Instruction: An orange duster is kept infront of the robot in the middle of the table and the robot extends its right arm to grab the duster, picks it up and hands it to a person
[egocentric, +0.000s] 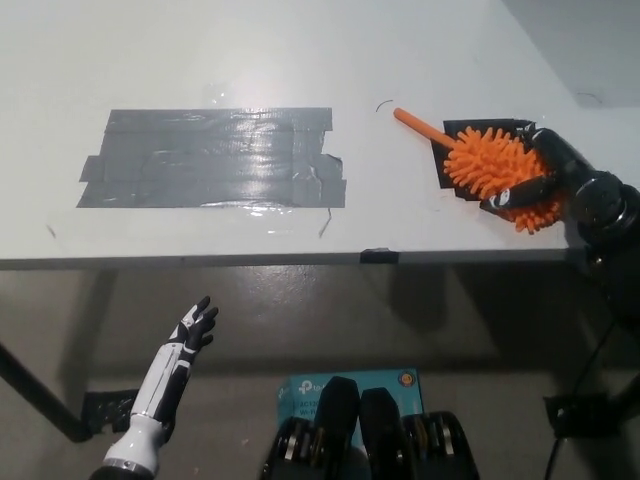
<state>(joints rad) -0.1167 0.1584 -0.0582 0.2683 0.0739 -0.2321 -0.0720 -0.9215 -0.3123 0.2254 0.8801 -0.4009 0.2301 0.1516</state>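
The orange duster lies on the white table at its right front, bristly head near the edge, thin handle pointing up-left. My black right hand sits against the head's right side. Its fingers curl over the top of the bristles, and one finger crosses the lower side. The duster still rests on the table. My white left hand hangs open below the table's front edge at the lower left.
A large patch of grey tape covers the table's middle left. A black tape patch lies under the duster. The table top runs on beyond my right hand. A blue box sits on the floor below.
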